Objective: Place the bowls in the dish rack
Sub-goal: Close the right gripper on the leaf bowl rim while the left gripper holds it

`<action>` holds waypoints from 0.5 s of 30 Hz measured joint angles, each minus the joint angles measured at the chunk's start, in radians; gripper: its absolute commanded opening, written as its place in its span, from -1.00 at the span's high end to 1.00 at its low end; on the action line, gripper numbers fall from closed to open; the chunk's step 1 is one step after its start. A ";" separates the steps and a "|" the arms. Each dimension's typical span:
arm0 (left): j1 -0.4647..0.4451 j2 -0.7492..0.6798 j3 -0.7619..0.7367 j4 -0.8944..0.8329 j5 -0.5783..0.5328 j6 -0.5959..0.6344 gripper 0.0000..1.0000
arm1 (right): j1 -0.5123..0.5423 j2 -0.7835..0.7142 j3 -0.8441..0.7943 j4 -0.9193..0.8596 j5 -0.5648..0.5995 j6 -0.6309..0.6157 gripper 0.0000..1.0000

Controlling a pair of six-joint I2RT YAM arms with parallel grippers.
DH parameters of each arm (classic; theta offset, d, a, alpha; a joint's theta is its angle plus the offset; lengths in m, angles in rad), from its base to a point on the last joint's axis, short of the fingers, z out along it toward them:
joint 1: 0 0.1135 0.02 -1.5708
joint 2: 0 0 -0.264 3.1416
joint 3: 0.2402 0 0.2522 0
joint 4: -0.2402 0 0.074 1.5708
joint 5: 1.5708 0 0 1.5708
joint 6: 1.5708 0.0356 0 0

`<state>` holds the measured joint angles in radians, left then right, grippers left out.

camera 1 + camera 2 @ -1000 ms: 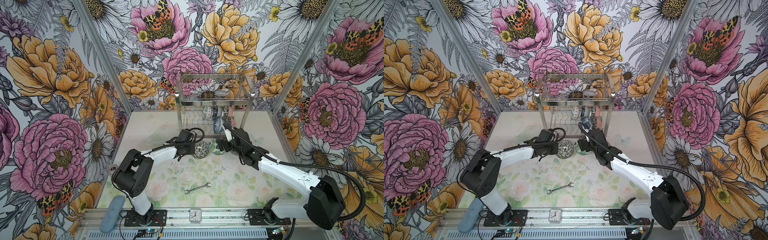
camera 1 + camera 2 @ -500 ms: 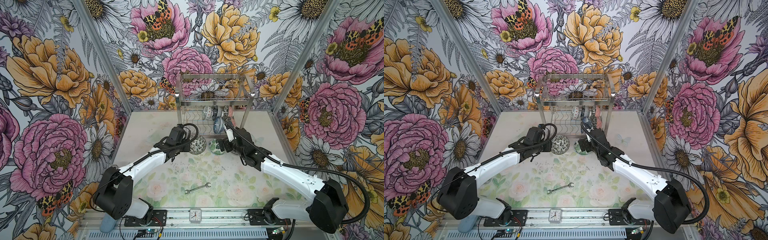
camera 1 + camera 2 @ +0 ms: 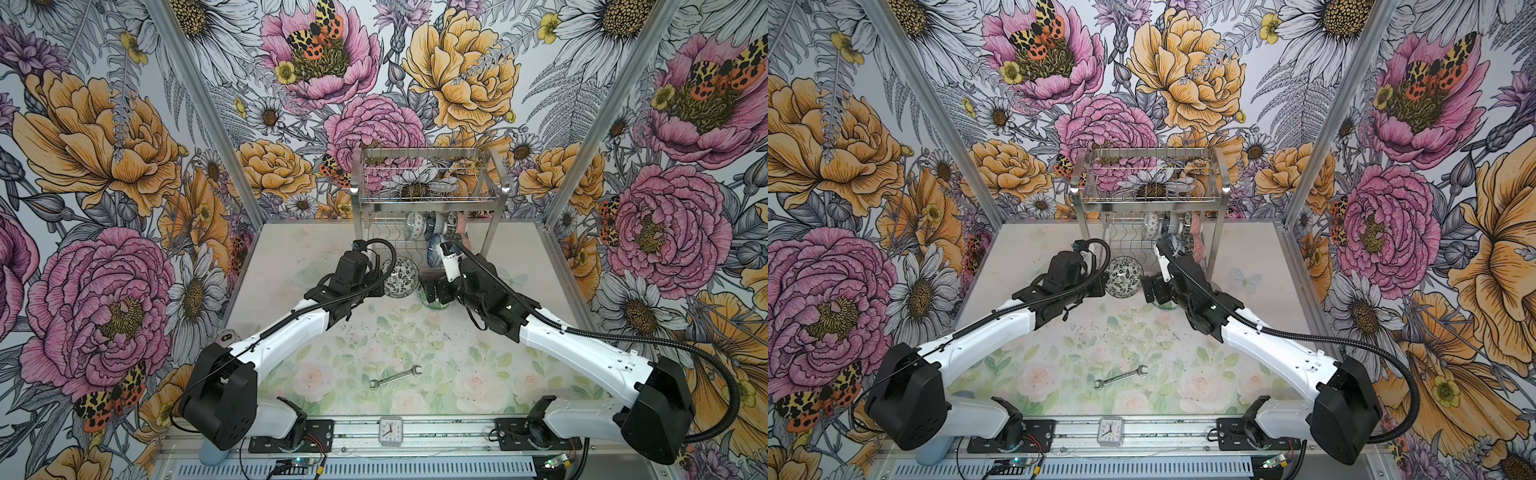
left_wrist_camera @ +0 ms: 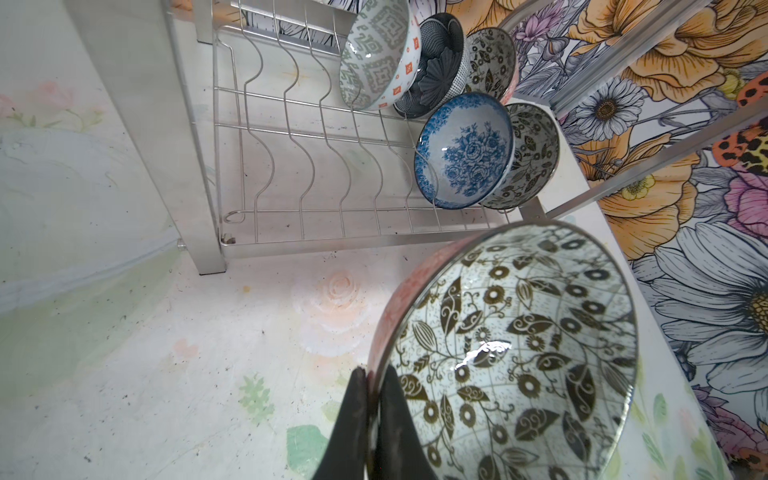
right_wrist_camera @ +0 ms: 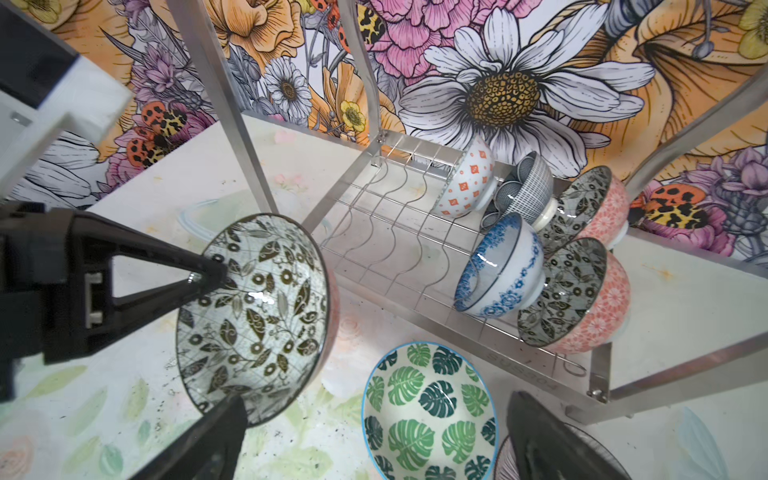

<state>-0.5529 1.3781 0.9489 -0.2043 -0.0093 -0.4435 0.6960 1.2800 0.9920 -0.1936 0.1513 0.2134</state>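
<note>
Rack: dish rack [image 3: 428, 200] stood at the back of the table [image 3: 286, 266]; five racked bowls [image 4: 446, 83] sat on edge toward the right end of its lower shelf.
Left gripper [image 4: 374, 376]: pinched the rim of the black-and-white floral bowl [image 4: 511, 353], which was tipped on edge just before the rack.
Right gripper [image 5: 374, 399]: jaws spread wide, gripping nothing, over the green leaf bowl [image 5: 428, 411] lying on the table.
Wrench [image 3: 395, 377]: lay mid-table, well apart.

Walls [image 3: 104, 137]: floral paper, pink and orange blooms, at 9, 12 and 3 o'clock.
Posts [image 3: 203, 104]: bare metal, 11 and 1 o'clock.
Table [image 3: 415, 332]: pale rose print, dark specks.
</note>
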 measured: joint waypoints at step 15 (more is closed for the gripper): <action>-0.049 0.038 0.069 0.038 0.000 -0.003 1.00 | 0.019 0.116 0.029 0.001 -0.020 0.185 -0.56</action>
<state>-0.6018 1.4158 1.0180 -0.1665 -0.0097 -0.4465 0.7147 1.3960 1.0210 -0.1928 0.1310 0.3985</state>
